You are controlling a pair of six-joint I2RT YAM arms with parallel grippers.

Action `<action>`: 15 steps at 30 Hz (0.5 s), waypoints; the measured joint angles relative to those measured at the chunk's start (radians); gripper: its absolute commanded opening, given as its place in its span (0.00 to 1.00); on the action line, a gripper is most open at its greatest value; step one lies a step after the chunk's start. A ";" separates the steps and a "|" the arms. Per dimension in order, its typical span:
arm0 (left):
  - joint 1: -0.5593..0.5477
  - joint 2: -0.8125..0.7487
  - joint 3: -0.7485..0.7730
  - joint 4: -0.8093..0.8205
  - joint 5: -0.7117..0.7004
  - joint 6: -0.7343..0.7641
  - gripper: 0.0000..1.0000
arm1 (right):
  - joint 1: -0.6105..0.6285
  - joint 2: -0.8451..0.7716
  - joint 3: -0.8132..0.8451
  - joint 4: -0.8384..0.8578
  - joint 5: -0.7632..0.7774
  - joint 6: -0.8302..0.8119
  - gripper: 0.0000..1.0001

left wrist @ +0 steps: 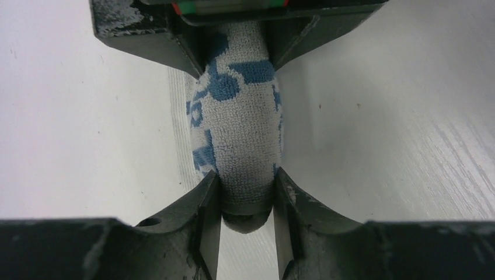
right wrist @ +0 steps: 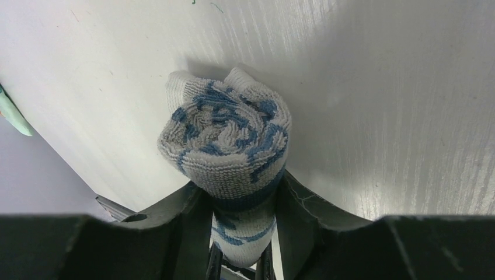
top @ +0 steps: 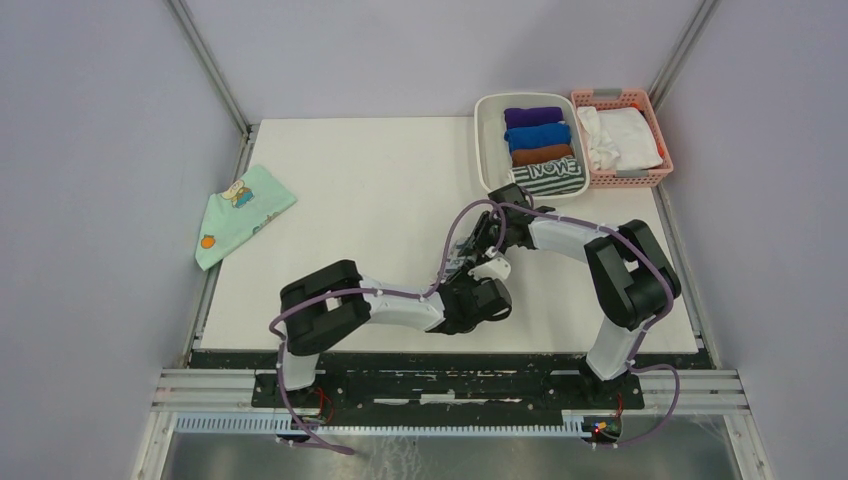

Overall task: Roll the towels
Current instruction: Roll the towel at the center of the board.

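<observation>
Holding the rolled towel [left wrist: 239, 128] end to end, your left gripper [left wrist: 245, 181] and right gripper [right wrist: 242, 195] each pinch it over the table [left wrist: 408, 116] (near half); its long axis runs gripper to gripper, near-to-far.

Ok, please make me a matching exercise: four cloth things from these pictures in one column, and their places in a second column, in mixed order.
Things
1. blue-grey towel
2. striped towel
3. mint-green cloth
4. white cloth

Places
A. in the pink basket
B. at the left edge of the table
C. rolled, clamped by the left gripper and the right gripper
D. in the white basket

Pairs: 1-C, 2-D, 3-B, 4-A.
</observation>
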 measured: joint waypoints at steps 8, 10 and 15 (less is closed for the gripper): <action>0.161 -0.171 -0.131 0.080 0.329 -0.056 0.26 | -0.010 0.000 -0.027 0.082 -0.045 -0.019 0.69; 0.236 -0.217 -0.174 0.118 0.461 -0.100 0.26 | -0.018 -0.003 -0.049 0.126 -0.060 -0.019 0.73; 0.402 -0.259 -0.267 0.256 0.772 -0.223 0.26 | -0.041 -0.031 -0.114 0.242 -0.109 -0.019 0.76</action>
